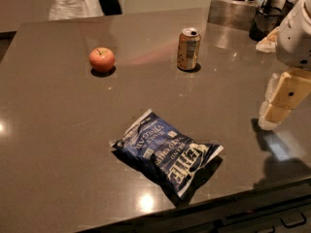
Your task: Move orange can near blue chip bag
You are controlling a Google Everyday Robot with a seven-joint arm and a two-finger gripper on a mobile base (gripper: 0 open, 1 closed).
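The orange can (188, 48) stands upright on the brown counter (58, 130), toward the back and right of centre, with its silver top showing. The blue chip bag (166, 151) lies flat near the counter's front edge, dark blue with white lettering, well in front of the can. My gripper (273, 106) hangs at the right edge of the view, above the counter, to the right of the can and the bag and touching neither. Its pale fingers (284, 98) point down and to the left.
A red apple (102, 59) sits on the counter to the left of the can. A metal container (233, 11) and dark items stand at the back right corner. A white bag (75, 4) is behind the counter's far edge.
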